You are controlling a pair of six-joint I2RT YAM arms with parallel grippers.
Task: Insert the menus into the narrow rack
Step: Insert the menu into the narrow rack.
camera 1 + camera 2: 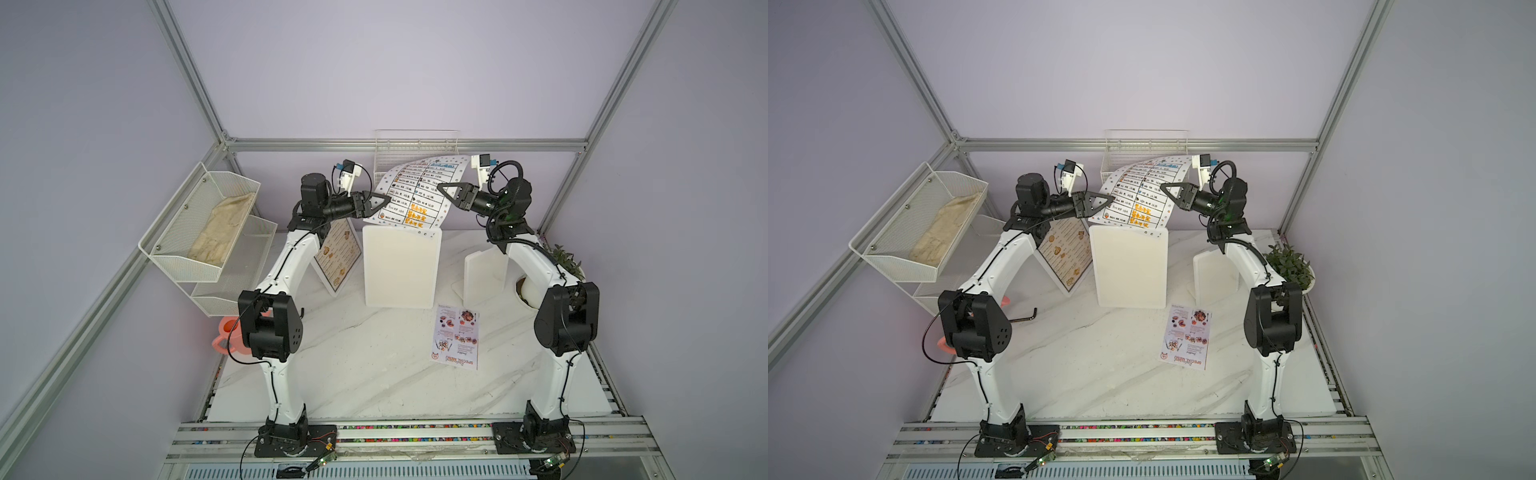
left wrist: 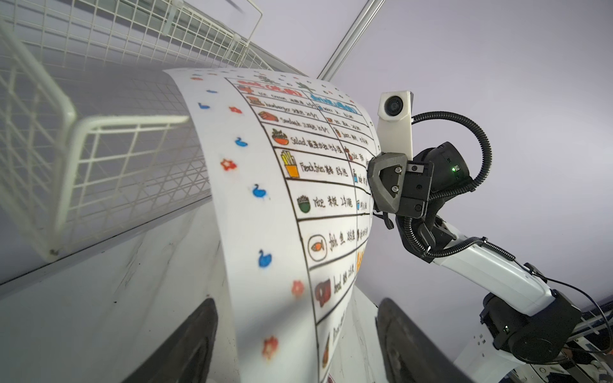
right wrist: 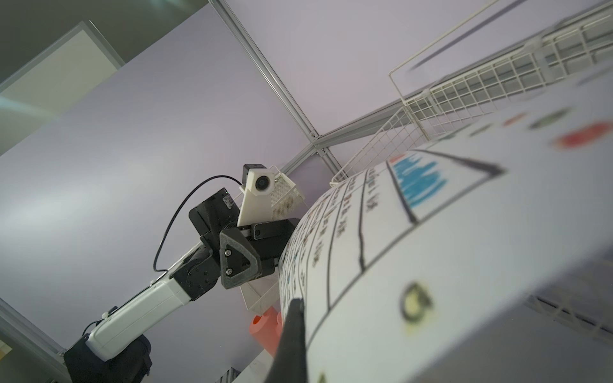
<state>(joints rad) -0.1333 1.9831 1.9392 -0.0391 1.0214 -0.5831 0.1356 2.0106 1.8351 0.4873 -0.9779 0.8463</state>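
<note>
1. In both top views a white marble-patterned tabletop sits inside a booth of pale lilac walls framed by aluminium rails. A white wire rack stands at the back edge. The grid-table menu, white with a dotted edge, arches in the air between the arms, its far end lying over the rack's front, its near end over the top edge of a white upright board. The right gripper is clamped on the sheet's right edge; the left gripper has its fingers spread at the sheet's left edge. The cream "DIM SUM INN" menu leans beside the left arm. The "SPECIAL MENU" leaflet lies flat on the table, in front of the board. Mesh baskets hang on the left wall, the upper one holding a cloth; a potted plant stands at the right.

2. The left wrist view shows the curved grid-table menu passing between the wide-apart left fingers, the wire rack behind it, and the right gripper pinching the far edge.

3. The right wrist view shows the sheet close and blurred, a dark right finger pressed on it, the left gripper at its far edge, the lilac wall behind.
</note>
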